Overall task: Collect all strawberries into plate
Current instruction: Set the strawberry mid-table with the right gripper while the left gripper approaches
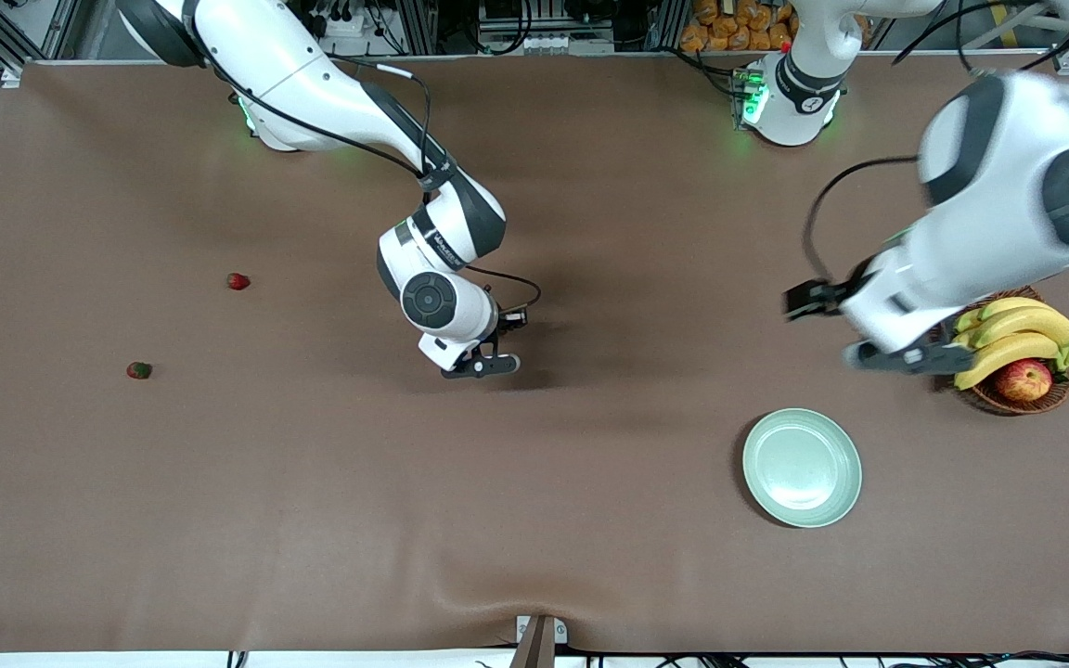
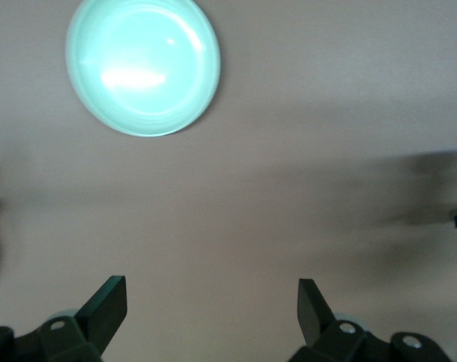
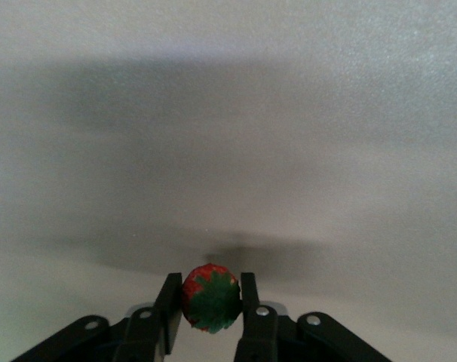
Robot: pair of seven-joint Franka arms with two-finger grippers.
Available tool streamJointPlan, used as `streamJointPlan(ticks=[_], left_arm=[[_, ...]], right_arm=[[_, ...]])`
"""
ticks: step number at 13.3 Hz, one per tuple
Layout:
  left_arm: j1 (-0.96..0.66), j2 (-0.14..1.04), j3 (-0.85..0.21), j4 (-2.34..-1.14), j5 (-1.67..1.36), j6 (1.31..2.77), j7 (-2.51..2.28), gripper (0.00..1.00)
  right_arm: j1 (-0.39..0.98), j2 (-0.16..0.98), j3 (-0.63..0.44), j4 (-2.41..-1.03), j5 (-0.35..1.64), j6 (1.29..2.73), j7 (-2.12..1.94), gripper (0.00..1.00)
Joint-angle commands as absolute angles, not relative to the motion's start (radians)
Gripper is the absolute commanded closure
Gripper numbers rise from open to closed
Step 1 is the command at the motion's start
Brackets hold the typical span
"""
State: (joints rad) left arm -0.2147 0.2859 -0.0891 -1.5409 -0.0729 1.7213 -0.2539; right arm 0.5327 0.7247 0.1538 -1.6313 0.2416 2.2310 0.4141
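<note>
A brown table [image 1: 534,520] fills the frame. Two strawberries [image 1: 238,281] [image 1: 138,370] lie at middle left, the mint plate [image 1: 802,468] at lower right, the wicker basket [image 1: 1017,399] at right edge.

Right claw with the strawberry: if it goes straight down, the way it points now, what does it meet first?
Probably only the bare table. The right claw is shut on a strawberry, and its wrist view shows nothing else under it, though its height above the table is unclear.
</note>
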Motion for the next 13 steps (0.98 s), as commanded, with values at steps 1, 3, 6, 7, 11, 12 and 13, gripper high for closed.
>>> streamJointPlan(ticks=[1,3,6,7,11,12,13], left_arm=[[-0.267,0.377,-0.095,-1.511,-0.11,1.787,-0.334,0.0],[-0.304,0.425,-0.1,-1.5,-0.135,1.808,-0.345,0.0],[-0.345,0.501,-0.1,-1.476,-0.163,1.877,-0.379,0.0],[-0.371,0.53,-0.097,-1.457,-0.161,1.884,-0.42,0.0],[-0.463,0.606,-0.092,-1.437,-0.153,2.032,-0.549,0.0],[-0.507,0.629,-0.087,-1.436,-0.15,2.078,-0.589,0.0],[-0.547,0.652,-0.084,-1.428,-0.141,2.147,-0.632,0.0]], right_arm=[[0.546,0.73,0.146,-1.615,0.255,2.23,0.405,0.3],[0.539,0.718,0.143,-1.614,0.249,2.23,0.403,0.0],[0.45,0.642,0.14,-1.595,0.245,2.221,0.4,0.0],[0.421,0.6,0.138,-1.603,0.242,2.209,0.4,0.0],[0.277,0.468,0.117,-1.614,0.239,1.99,0.403,0.0],[0.223,0.447,0.117,-1.614,0.226,1.933,0.403,0.0],[0.172,0.431,0.117,-1.614,0.18,1.883,0.402,0.0]])
